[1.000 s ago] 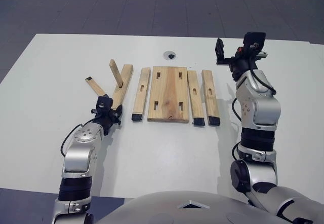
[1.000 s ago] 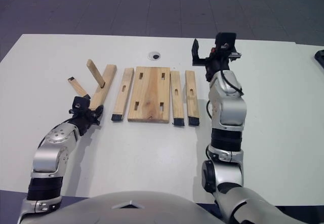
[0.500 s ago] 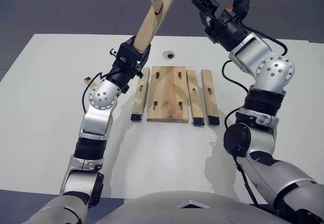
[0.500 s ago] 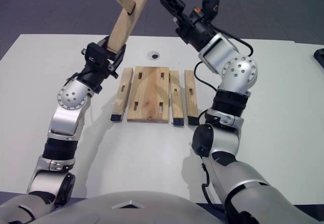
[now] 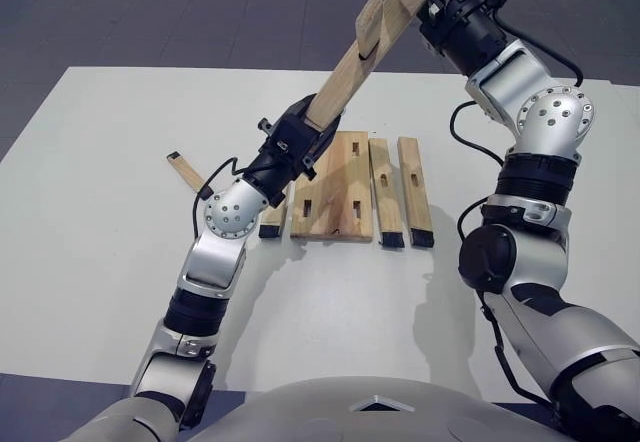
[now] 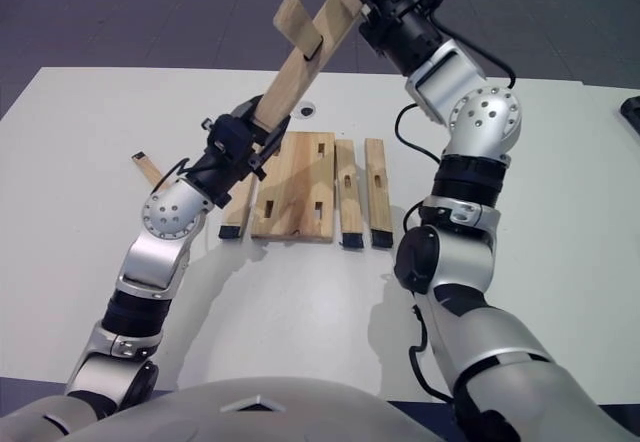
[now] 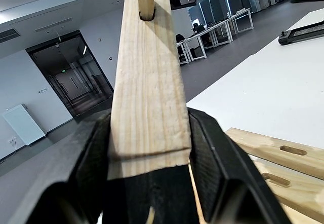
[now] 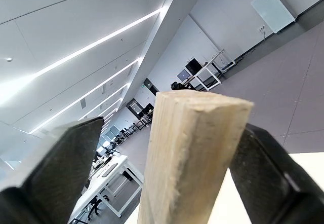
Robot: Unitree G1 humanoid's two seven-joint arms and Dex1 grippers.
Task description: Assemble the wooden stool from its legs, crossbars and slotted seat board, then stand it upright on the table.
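My left gripper is shut on the lower end of a wooden leg. The leg slants up and to the right above the table, with a short crossbar stuck in its slot. The leg's top end sits between the fingers of my right gripper, with a gap showing on one side, so it stands open. In the left wrist view both fingers press the leg. The slotted seat board lies flat on the table below.
Two legs lie right of the board. Another leg lies left of it, half hidden by my left arm. A loose crossbar lies far left. A cable hole sits behind the board, and a dark object at the right edge.
My left gripper lifted the leg with its crossbar off the table and tilted it rightward. My right gripper swung up and now straddles the leg's top end.
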